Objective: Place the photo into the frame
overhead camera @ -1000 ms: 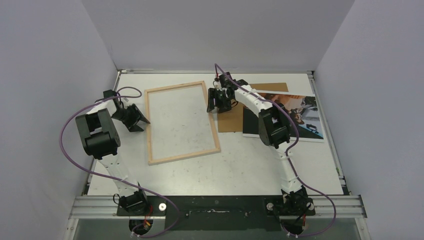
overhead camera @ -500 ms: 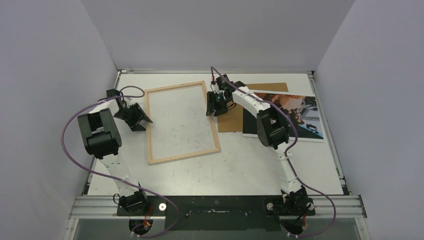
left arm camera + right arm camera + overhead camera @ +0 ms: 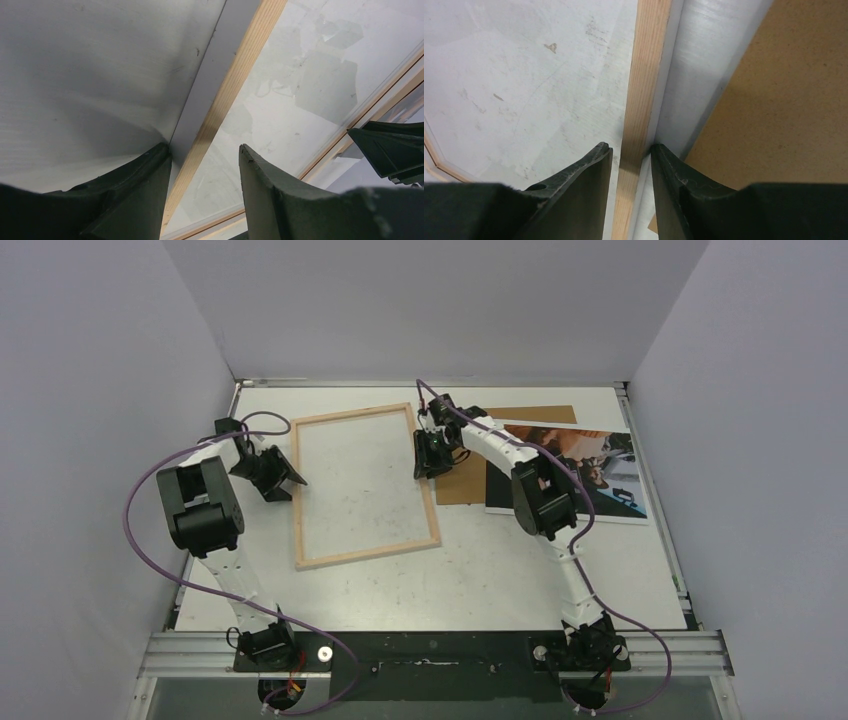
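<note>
rn I'm holding left tool (image 3: 205, 155) and right tool (image 3: 630, 150) jaws-apart, each straddling a side rail of the frame (image 3: 368, 552) lying flat mid desk (image 3: 480, 570), w/ the photo (image 3: 605, 475) sitting to its right.

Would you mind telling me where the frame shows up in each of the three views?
Top external: the frame lies flat, left of centre.
Left wrist: its wooden edge runs diagonally from top centre towards the bottom.
Right wrist: its wooden edge runs top to bottom, just right of centre.
Shared landmark: the right gripper straddling the frame's right side; it is apparently the dark shape at the left wrist view's right edge.
</note>
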Action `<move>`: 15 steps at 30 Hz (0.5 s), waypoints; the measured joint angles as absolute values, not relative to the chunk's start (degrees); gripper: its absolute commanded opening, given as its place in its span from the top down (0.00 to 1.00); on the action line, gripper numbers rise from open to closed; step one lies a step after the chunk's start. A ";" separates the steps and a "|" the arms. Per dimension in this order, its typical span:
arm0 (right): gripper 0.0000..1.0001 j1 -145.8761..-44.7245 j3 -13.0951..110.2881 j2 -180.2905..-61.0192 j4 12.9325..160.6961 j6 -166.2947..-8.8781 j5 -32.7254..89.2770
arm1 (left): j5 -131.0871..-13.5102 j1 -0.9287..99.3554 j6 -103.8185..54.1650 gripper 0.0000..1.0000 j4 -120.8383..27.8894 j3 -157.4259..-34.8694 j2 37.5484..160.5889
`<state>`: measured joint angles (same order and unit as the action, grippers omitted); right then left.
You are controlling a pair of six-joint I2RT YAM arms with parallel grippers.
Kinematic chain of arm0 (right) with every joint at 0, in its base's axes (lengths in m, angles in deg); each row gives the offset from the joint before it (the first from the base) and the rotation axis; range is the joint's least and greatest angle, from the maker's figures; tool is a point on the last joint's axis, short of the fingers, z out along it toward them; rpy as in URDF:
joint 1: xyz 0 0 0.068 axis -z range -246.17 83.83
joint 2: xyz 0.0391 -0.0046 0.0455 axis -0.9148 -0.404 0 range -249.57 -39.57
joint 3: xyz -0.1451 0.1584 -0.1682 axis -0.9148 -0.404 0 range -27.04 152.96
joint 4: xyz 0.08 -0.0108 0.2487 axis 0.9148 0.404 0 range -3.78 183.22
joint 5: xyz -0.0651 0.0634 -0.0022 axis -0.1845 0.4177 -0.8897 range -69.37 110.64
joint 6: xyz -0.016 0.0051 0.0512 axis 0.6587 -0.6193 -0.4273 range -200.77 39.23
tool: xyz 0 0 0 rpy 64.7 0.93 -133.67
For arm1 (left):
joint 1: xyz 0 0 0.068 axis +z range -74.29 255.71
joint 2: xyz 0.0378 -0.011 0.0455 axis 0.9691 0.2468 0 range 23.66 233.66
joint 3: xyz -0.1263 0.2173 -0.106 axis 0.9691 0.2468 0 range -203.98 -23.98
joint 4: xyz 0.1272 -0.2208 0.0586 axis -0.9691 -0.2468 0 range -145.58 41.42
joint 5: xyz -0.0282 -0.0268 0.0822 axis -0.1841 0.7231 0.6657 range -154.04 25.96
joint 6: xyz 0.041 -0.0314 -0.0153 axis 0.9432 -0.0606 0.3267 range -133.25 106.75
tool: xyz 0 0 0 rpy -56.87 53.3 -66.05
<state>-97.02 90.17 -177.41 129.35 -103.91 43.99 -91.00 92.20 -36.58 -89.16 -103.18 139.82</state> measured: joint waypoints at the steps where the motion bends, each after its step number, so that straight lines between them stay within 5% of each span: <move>1: 0.65 -97.00 89.67 -177.07 129.18 -103.93 43.99 | -91.04 92.09 -36.64 0.50 -89.02 -103.11 139.82; 15: 0.48 -96.30 83.26 -170.73 128.02 -106.57 39.29 | -84.75 89.25 -36.49 0.49 -90.01 -103.22 138.40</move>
